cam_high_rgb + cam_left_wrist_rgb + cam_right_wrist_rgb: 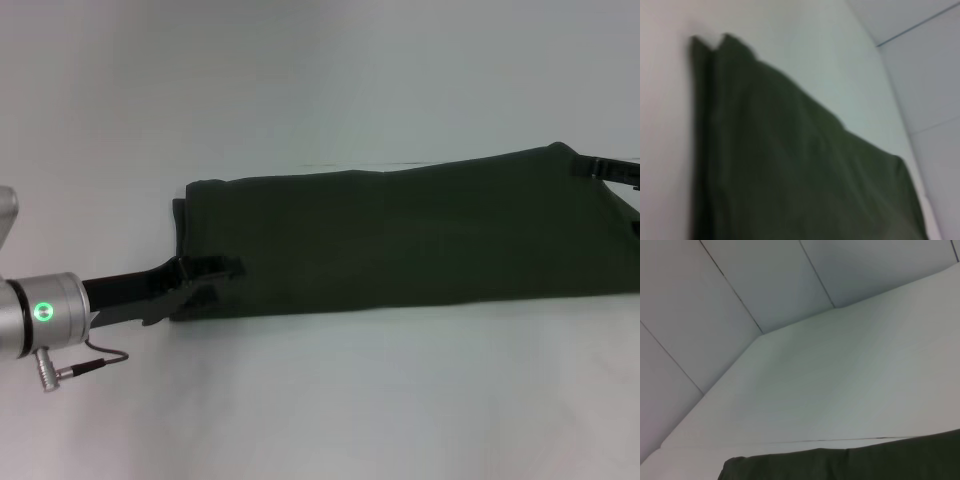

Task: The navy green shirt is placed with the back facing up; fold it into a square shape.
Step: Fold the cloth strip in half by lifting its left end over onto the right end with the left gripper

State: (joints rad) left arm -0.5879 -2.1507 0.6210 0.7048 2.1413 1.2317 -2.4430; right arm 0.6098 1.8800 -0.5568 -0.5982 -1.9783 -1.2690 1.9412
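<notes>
**Long folded strip, both grippers at its ends**

Left gripper (205, 283) sits low at the shirt's left end, near corner; black fingers look parted, both above the cloth, so not pinching that corner; arm reaches in from the robot's left side w/ a silver wrist ring and a green light.

Just right of that gripper and running away from it: the navy green shirt (400, 255), a large dark olive-green soft knit T-shirt, already folded lengthwise into a long narrow band lying flat on the white table (320, 400); sleeves seem tucked in, edges roughly parallel, far end a bit raised or rumpled. Left wrist view shows the same cloth (790, 165) stretching off from the hand, doubled layers at one edge.

At the strip's far right end, right gripper (610, 172) shows only as a black part at the frame edge, touching or just over the cloth; fingers are open. Right wrist view has just a sliver of shirt edge (850, 465).

Judgement: one gripper per end suits bringing an end across to shorten the band to a square.

No print, label or writing readable; plain back up.
</notes>
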